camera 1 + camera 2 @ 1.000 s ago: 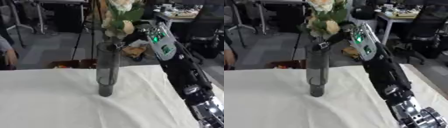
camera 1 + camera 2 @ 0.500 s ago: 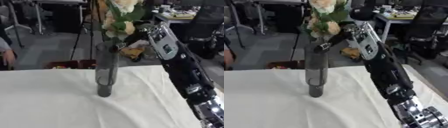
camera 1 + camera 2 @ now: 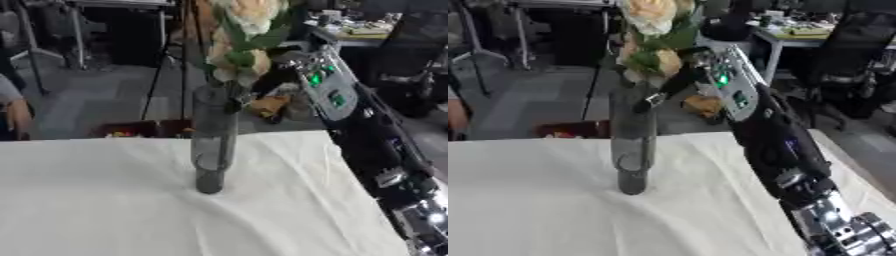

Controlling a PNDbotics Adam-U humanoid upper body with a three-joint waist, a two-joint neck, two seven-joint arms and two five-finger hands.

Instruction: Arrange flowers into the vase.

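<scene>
Black right hand [image 3: 677,80] is by the flowers [image 3: 651,30] just above the vase [image 3: 633,145] mouth.

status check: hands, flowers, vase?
Right hand at vase mouth, fingers visible below the flowers. Left hand out of view. Flowers seated in vase, upright on the white cloth. No obstruction visible.

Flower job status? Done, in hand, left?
Done: flowers stand in the grey vase, stems inside, vase upright on the white cloth. In hand: the right hand is up at the vase mouth by the stems; whether it grips them I cannot tell. Left: withdrawing the hand. No loose flowers show on the cloth.
</scene>
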